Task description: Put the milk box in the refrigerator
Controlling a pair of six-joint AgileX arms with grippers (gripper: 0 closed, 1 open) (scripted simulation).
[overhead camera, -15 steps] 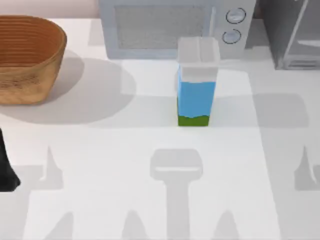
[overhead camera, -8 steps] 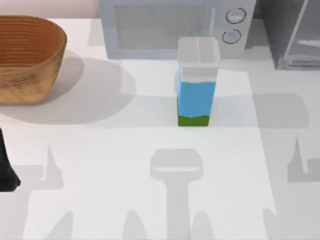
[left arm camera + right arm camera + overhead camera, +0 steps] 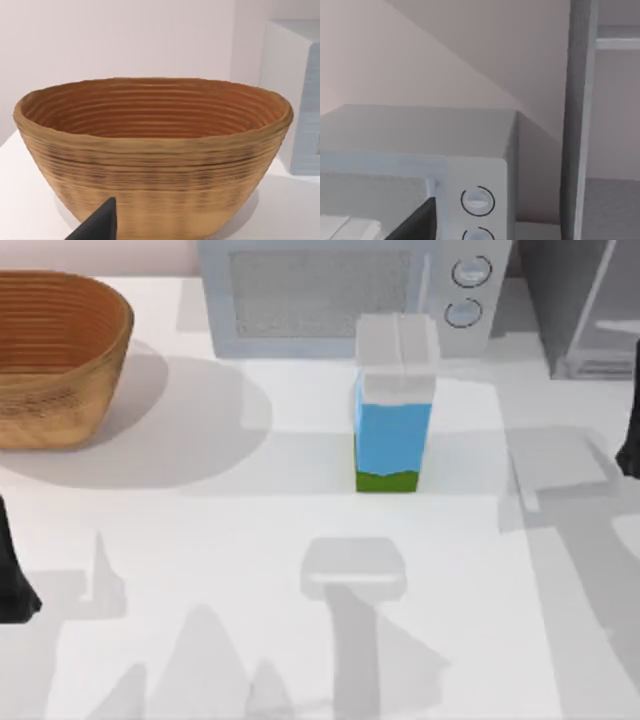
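A small upright blue milk carton with a green base and white gabled top [image 3: 393, 405] stands mid-surface, just before a pale blue-grey microwave [image 3: 345, 295]. Claw states cannot be told. The tall carton could be toppled by a careless sideways approach.

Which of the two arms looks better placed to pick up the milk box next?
Probably the right arm: it sits at the table's right edge, nearer the milk box and beside the refrigerator. The left arm sits at the far left edge, facing the wicker basket.
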